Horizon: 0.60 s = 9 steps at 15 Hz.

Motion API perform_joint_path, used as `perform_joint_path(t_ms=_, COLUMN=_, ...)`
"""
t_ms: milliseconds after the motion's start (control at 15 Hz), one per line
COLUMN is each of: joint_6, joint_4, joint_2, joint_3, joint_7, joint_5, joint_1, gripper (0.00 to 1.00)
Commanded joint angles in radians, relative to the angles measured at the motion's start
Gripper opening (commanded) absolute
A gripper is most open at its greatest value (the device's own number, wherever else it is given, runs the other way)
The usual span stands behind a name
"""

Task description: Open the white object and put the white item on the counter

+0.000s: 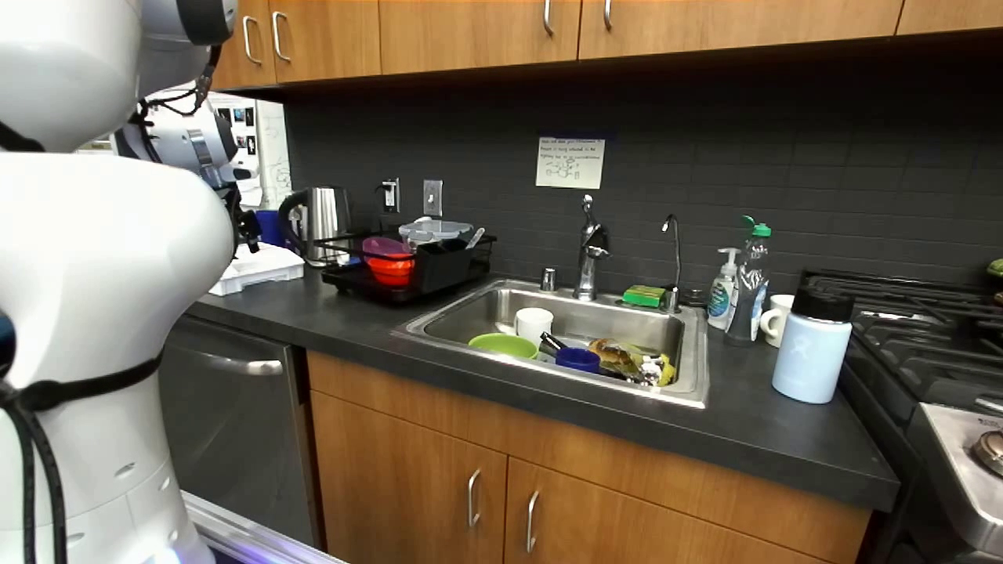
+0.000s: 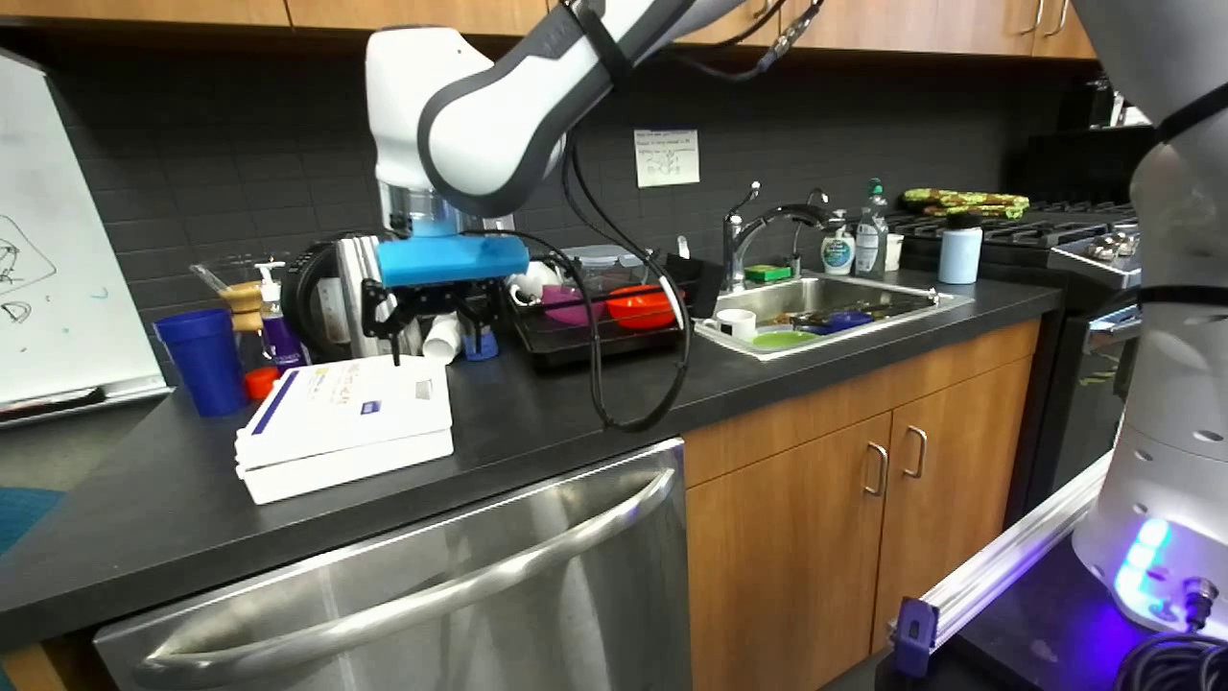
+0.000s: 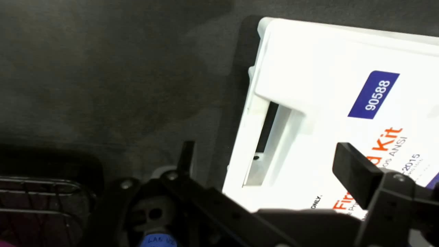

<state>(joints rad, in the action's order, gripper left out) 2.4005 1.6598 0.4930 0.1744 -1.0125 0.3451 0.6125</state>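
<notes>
The white object, a flat white first aid kit case (image 2: 350, 413), lies with its lid up on the dark counter (image 2: 518, 408). Its handle slot shows in the wrist view, along one edge of the case (image 3: 325, 137). My gripper (image 2: 436, 336) is above the case's back edge in an exterior view, its fingers spread wide. Nothing is held between the fingertips of the gripper (image 3: 268, 156); one finger (image 3: 360, 175) hangs over the printed lid, the other beyond the handle edge. The white item is not in sight.
A black dish rack (image 2: 576, 345) with bowls stands beside the case, near the steel sink (image 1: 439, 321). Behind the gripper are a steel kettle (image 1: 325, 219) and a purple soap bottle (image 2: 278, 331). A blue cup (image 2: 203, 360) is at the far side. A cable loops over the counter.
</notes>
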Motion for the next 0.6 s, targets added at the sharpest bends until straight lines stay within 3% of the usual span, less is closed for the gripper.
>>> perform_joint_path(t_ms=0, joint_6=0.034, joint_4=-0.018, joint_2=0.033, joint_3=-0.02, joint_7=-0.006, joint_5=-0.016, joint_1=0.019, gripper=1.0)
perform_joint_path(t_ms=533, joint_6=0.036, joint_4=-0.077, joint_2=0.077, joint_3=-0.075, joint_7=-0.011, joint_5=0.008, joint_1=0.06, gripper=1.0)
